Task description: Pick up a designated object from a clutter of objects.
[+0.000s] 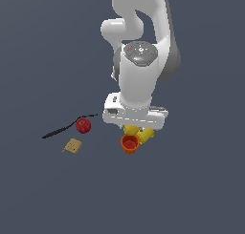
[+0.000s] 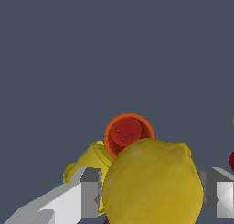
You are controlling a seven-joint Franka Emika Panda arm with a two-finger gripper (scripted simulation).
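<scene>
Straddling the lemon [image 2: 153, 184]: my fingers [image 2: 153, 193] stand one on each side, spread about as wide as the fruit; whether the pads touch it I cannot tell. Lemon: directly between them, low among the cups on the tabletop [image 1: 191, 180], long axis unclear. Orange cup [image 2: 128, 132] and yellow cup [image 2: 87, 166]: just beyond it. Apple [image 1: 83, 125], cracker [image 1: 72, 145], black stick [image 1: 60, 130]: well apart, exterior view's left.

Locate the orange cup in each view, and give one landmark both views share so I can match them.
Exterior view: the orange cup stands below the gripper, open mouth up, nearest the camera in the cluster.
Wrist view: the orange cup sits just beyond the lemon, which lies between the fingers.
Shared landmark: the yellow cup, lying beside the orange cup.
</scene>
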